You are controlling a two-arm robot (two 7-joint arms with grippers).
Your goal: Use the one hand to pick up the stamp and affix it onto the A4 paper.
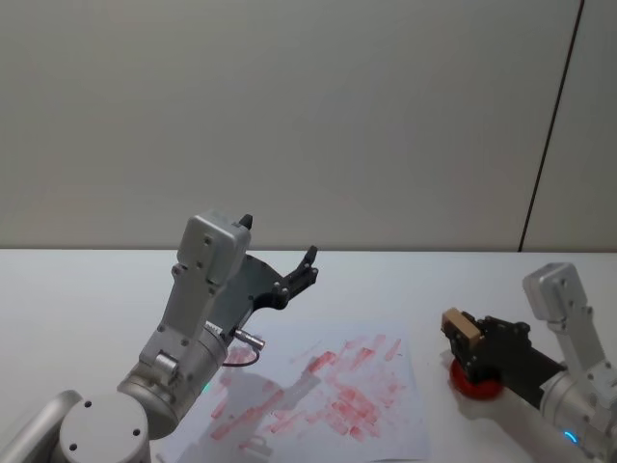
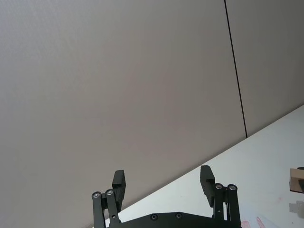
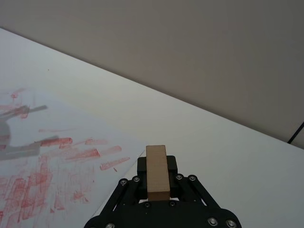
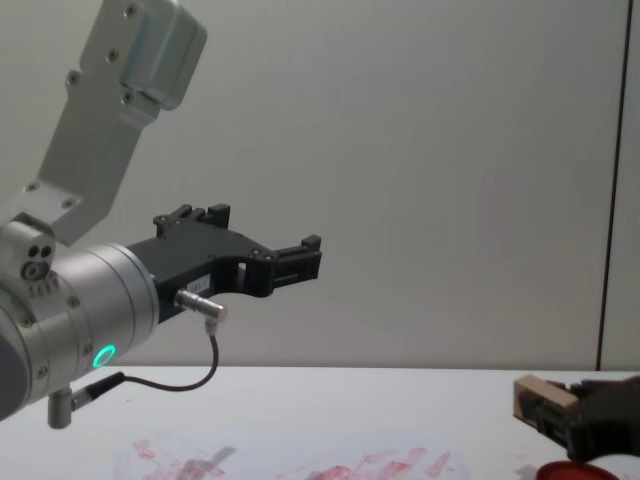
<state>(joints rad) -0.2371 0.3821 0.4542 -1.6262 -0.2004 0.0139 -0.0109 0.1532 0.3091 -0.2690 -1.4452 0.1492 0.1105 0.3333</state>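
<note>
My right gripper (image 1: 463, 333) is shut on the stamp (image 1: 461, 325), a pale tan wooden block, and holds it just above the red ink pad (image 1: 474, 382) at the right of the table. In the right wrist view the stamp (image 3: 156, 172) stands upright between the black fingers. The chest view shows the stamp (image 4: 541, 403) at the lower right. The A4 paper (image 1: 318, 391), white and smeared with red marks, lies flat to the left of the stamp; the right wrist view has the A4 paper (image 3: 52, 166) too. My left gripper (image 1: 294, 275) hangs open in the air above the paper's far left corner.
The white tabletop (image 1: 77, 289) stretches out around the paper. A plain grey wall (image 1: 289, 116) with a dark vertical seam stands behind the table. The left arm's grey housing (image 4: 60, 300) takes up the left of the chest view.
</note>
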